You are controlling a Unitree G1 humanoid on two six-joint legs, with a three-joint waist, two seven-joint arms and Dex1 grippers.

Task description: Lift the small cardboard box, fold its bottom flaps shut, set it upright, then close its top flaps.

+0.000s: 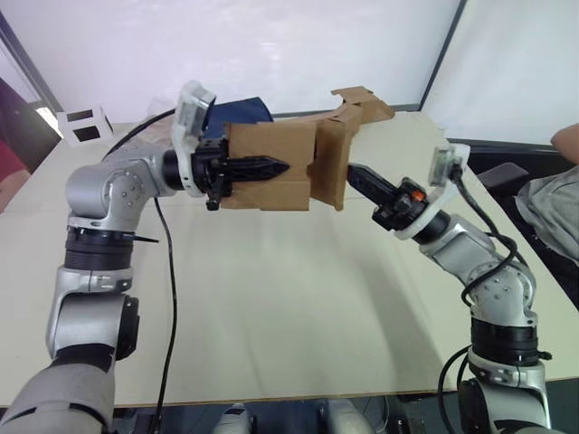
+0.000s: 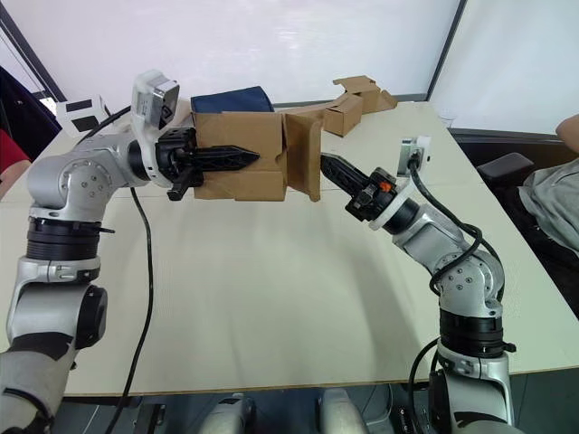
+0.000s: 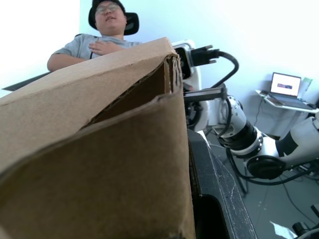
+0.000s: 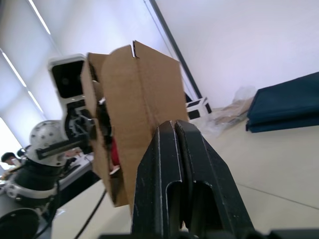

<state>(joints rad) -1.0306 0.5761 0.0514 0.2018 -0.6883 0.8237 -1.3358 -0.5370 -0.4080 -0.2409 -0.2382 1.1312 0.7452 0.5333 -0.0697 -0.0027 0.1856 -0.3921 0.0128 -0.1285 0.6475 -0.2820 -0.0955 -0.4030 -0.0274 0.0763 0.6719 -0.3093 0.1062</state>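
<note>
Above worktop (image 1: 271,307), small cardboard box (image 1: 267,167) held on its side, clear of surface; left hand (image 1: 262,169) clamped on box wall; right hand (image 1: 355,172) fingers together, tip against bottom flaps (image 1: 330,163); advice: push flat, keep box steady.

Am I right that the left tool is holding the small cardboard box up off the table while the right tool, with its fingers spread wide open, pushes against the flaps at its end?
Not quite: the right tool has its fingers pressed together, as the right wrist view shows. The rest holds: the left tool holds the small cardboard box above the table, and the right tool pushes against the flaps at its end.
</note>
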